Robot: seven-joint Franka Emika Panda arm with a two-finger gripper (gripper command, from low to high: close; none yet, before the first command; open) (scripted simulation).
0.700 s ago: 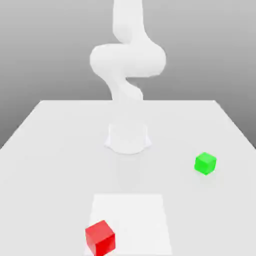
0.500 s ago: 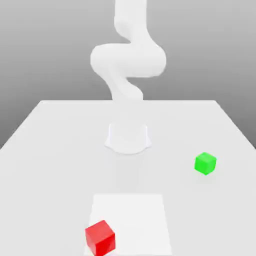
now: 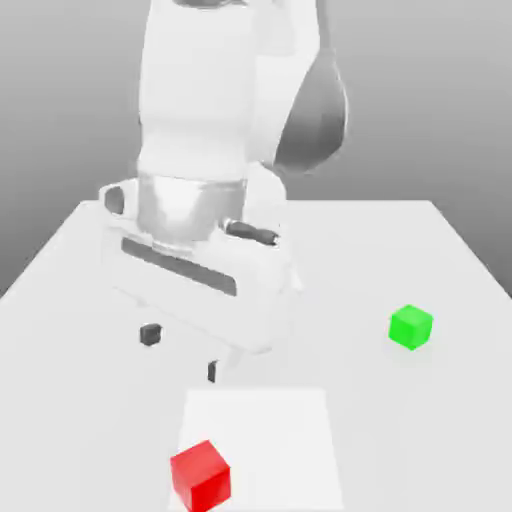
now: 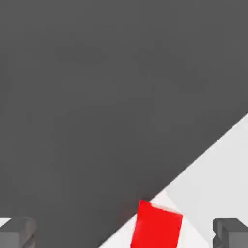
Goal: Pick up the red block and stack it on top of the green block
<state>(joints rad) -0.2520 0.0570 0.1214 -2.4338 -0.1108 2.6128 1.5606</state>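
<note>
- Red block (image 3: 200, 475) sits on the bench (image 3: 420, 260) at about 6 o'clock in the exterior view, on the near corner of a paler square patch (image 3: 270, 430); upright, flat on one face, turned a little so an edge faces the camera; nothing touching it.
- Green block (image 3: 411, 327) at about 3 o'clock, well apart from the red one, alone on bare bench; top face free.
- Arm (image 3: 215, 130) is bent forward over the bench; gripper (image 3: 181, 353) hangs above the surface at roughly 7 o'clock of centre, short of the red block and higher than it; not in contact with anything.
- Fingers (image 3: 150, 335) spread wide and empty; the two dark tips stand well apart, the second (image 3: 212, 372) nearer the patch; in the hand view the pads (image 4: 17, 232) show at both lower corners with the red block (image 4: 157, 225) between them but far off; wider than the block, by my reading.
- Handling, judged: rigid cube, likely light; smooth matte faces should give fair friction; no fragility to worry over; flat parallel sides suit a pinch.
- Where to grip, judged: two opposite side faces, about mid-height, pads square to the faces; block is yawed, so the wrist probably wants a turn to match; a corner-to-corner pinch could twist it out.
- Step in hand, judged: approach to the red block; pick not yet begun; stack entirely ahead.
- Risk, judged: green block looks slightly smaller, so placement must be centred or the red one may tip off.
</note>
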